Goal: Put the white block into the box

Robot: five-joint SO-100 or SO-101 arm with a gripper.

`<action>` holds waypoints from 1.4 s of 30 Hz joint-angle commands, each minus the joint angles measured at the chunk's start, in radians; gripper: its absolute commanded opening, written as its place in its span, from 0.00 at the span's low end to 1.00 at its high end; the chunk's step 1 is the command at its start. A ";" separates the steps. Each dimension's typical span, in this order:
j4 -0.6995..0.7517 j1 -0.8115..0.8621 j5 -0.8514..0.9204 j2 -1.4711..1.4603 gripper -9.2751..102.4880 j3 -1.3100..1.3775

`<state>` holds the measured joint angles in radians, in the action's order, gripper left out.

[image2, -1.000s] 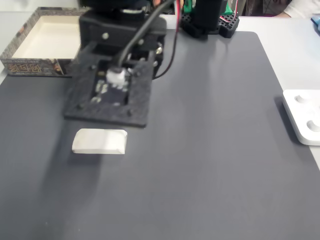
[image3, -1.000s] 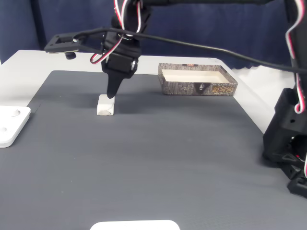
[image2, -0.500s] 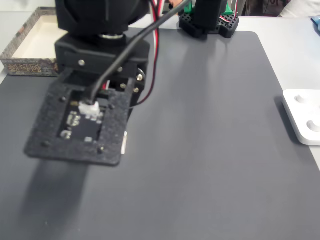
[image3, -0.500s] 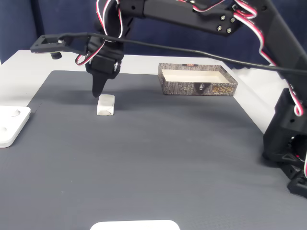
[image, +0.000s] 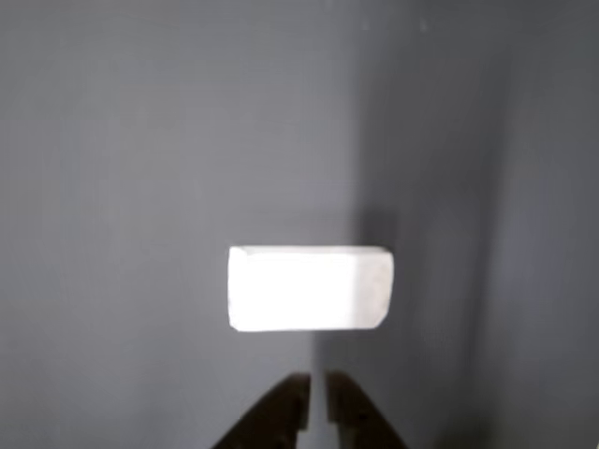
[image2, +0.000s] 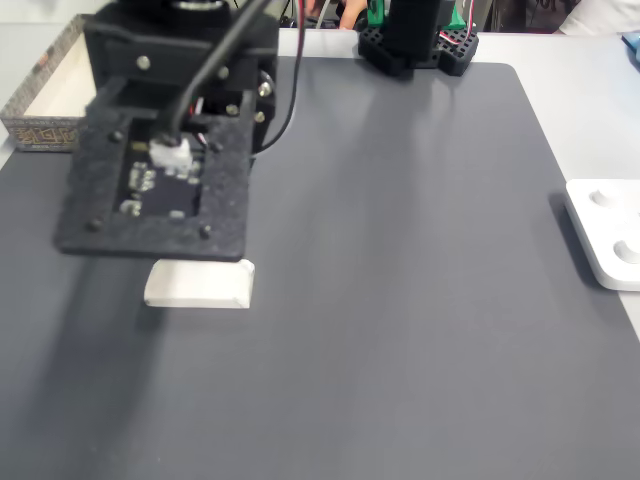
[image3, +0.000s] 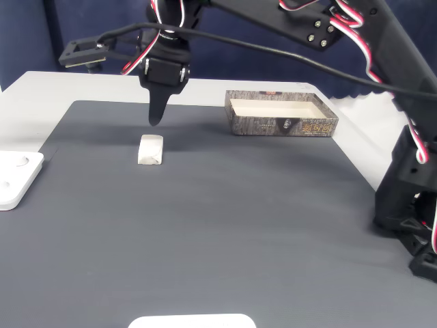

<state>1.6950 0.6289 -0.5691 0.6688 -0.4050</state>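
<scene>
Overhead, gripper [image3: 156, 121] hangs above mat, fingers nearly together, empty. White block [image3: 151, 149] lies just near of it. Box [image3: 281, 115] far right; rim print unreadable.

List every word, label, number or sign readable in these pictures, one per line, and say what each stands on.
Nothing here can be read for certain.
Box outer wall: pale characters printed on the brick pattern, too small and blurred to read in both fixed views.
White block: plain, no markings visible.
White device at the table edge: no legible lettering.
Circuit board on the arm: components visible, no readable print.
</scene>
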 commanded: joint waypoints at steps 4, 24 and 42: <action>0.009 0.015 -0.023 0.021 0.07 0.071; -0.009 0.006 -0.897 0.012 0.07 0.109; 0.023 0.012 -1.480 -0.020 0.12 0.106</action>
<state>1.7135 0.6289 -2.0218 0.6412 -0.3513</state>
